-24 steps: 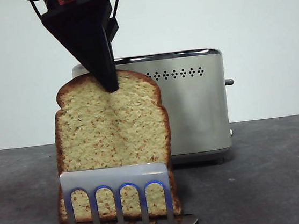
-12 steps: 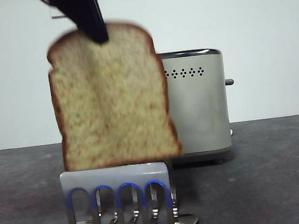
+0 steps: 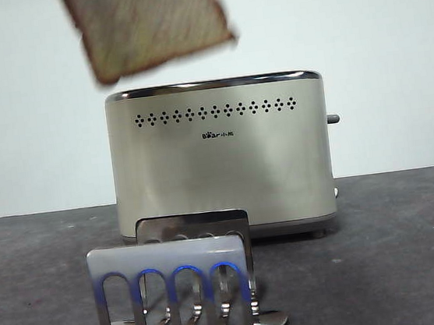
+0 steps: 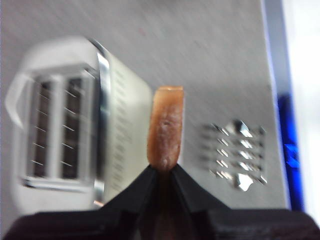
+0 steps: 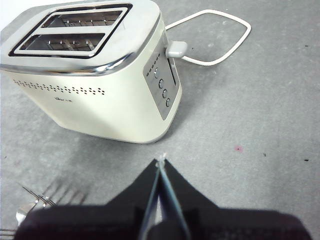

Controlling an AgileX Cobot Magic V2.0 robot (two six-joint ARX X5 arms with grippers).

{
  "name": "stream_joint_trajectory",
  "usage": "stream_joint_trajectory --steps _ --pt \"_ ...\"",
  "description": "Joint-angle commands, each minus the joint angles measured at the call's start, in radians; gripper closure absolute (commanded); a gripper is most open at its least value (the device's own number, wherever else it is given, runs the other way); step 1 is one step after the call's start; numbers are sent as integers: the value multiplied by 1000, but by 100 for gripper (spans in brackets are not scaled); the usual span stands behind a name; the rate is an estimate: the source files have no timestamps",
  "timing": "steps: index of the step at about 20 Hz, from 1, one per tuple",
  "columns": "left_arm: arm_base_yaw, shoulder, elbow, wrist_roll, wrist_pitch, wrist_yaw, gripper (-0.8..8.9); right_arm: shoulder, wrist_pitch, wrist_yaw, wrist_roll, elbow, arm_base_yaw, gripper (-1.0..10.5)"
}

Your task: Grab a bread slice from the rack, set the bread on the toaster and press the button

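At the upper left of the front view hangs the slice of bread (image 3: 150,25), a large piece with speckled tan crumb and dark brown crust, tilted and blurred, its upper part cut off by the picture's edge. It is in the air, higher than the chrome rim of the toaster and clear of it. The left gripper (image 4: 162,172) has its two black jaws pinched tight on the crust edge of the slice (image 4: 165,127), which stands out edge-on between them, with the table far below it.

Lower left in the front view stands the rack (image 3: 173,293), a small shiny steel toast rack of upright plates with arched slots that glint blue. No slot holds anything. In the left wrist view it (image 4: 236,155) lies on the grey table (image 4: 210,60) beside the toaster.

Behind the rack sits the toaster (image 3: 220,158), a boxy cream-beige body with a chrome top rim, a row of small black vent holes and a small dark logo. Both of its top slots (image 4: 55,130) are open and bare.

On the toaster's narrow right side the button (image 3: 332,119), a small dark grey stub lever, sticks out sideways.

The right gripper (image 5: 161,162) hovers near the toaster's control side with its jaws closed together, gripping nothing. A white cord (image 5: 215,37) loops across the table beyond.
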Motion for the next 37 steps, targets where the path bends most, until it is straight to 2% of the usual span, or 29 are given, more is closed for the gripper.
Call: stream_joint_trajectory --steps 1,6,12,18,21,28,31,37 --pt "-3 56 132 34 0 -34 824 -1 1 -4 -1 4 -1 946" --pt "1 205 344 142 -8 -113 825 -1 -13 -4 -1 4 -1 946" --pt "57 326 364 186 30 -113 825 -1 -25 -4 -2 4 -1 946" --pt "126 373 364 189 51 -82 825 -1 -48 -3 -6 3 -1 946" --pt "143 374 364 174 67 11 825 -1 -48 -3 -6 3 -1 946" --pt "162 380 364 171 78 15 825 -1 -61 -3 -7 3 -1 946" --pt "185 391 364 139 71 64 825 -1 -80 -3 -13 3 -1 946" --pt "208 424 364 132 67 63 825 -1 -89 -3 -13 3 -1 946"
